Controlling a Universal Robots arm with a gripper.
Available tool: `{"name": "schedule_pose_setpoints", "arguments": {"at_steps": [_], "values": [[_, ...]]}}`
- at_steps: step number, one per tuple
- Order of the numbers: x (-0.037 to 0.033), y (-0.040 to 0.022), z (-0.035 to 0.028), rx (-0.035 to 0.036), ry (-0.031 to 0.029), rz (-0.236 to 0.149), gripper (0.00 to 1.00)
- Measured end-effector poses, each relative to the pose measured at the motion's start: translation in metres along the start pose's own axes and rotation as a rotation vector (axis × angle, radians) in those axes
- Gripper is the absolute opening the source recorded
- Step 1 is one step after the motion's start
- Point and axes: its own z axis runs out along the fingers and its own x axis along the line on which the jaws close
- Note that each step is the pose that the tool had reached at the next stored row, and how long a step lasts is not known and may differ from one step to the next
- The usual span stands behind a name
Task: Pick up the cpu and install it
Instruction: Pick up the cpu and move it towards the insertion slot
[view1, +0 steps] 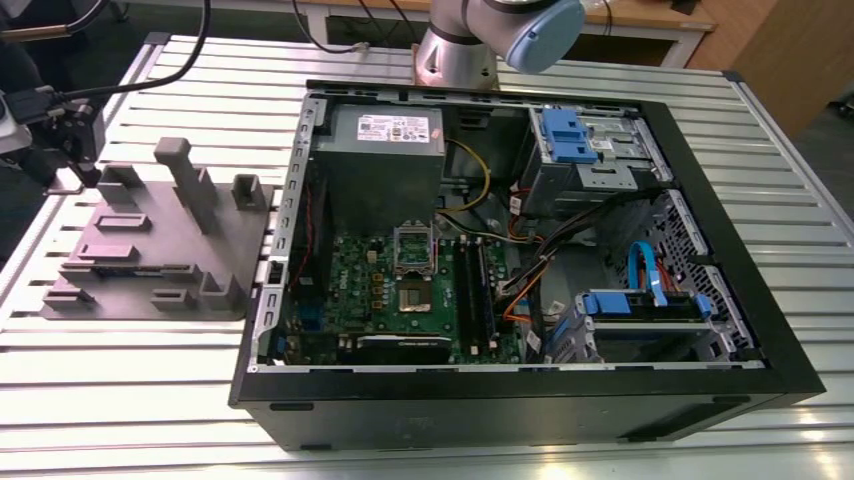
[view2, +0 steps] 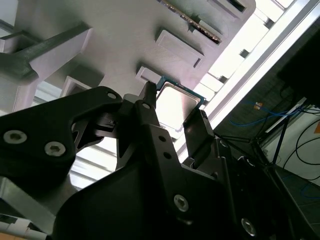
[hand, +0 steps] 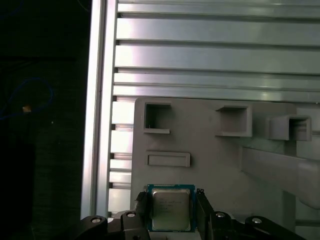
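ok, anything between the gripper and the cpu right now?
No, nothing. In both wrist views the gripper has its fingers straight against opposite edges of the cpu, with the grey tray behind it.

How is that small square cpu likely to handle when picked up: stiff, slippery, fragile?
The cpu looks like a flat plate with a metal top, so it is probably stiff. That smooth top catches light, so it may slip in a loose grip. Thin and far smaller than the grey tray, it is likely light and unlikely to roll.

Ribbed aluminium table (view1: 134, 400) under bright light; wooden panel (view1: 767, 45) behind
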Motion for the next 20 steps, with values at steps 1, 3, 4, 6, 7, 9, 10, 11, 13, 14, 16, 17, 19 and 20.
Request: {"name": "schedule_pose_setpoints", "arguments": {"at_steps": [1, 3, 4, 6, 7, 9, 10, 11, 13, 14, 16, 17, 19, 20], "values": [[0.0, 0.0, -0.0002, 0.0, 0.0, 0.0, 0.47], [0.0, 0.0, -0.0006, 0.0, 0.0, 0.0, 0.47], [0.0, 0.0, -0.0008, 0.0, 0.0, 0.0, 0.47], [0.0, 0.0001, -0.0011, -0.0001, -0.0001, 0.0, 0.47], [0.0, 0.0001, -0.0013, 0.0, 0.0, 0.0, 0.47], [0.0, 0.0001, -0.0017, 0.0, -0.0001, 0.0, 0.47], [0.0, 0.0001, -0.0019, 0.0, -0.0001, 0.0, 0.47], [0.0, 0.0001, -0.0021, 0.0, 0.0, 0.0, 0.47], [0.0, 0.0001, -0.0025, 0.0, 0.0, 0.0, 0.47], [0.0, 0.0001, -0.0026, 0.0, -0.0001, 0.0, 0.47], [0.0, 0.0002, -0.0029, 0.0, -0.0001, 0.0, 0.47], [0.0, 0.0002, -0.0031, 0.0, 0.0, 0.0, 0.47], [0.0001, 0.0002, -0.0036, 0.0, 0.0, 0.0, 0.47], [0.0001, 0.0002, -0.0039, 0.0, 0.0001, 0.0, 0.47]]}}
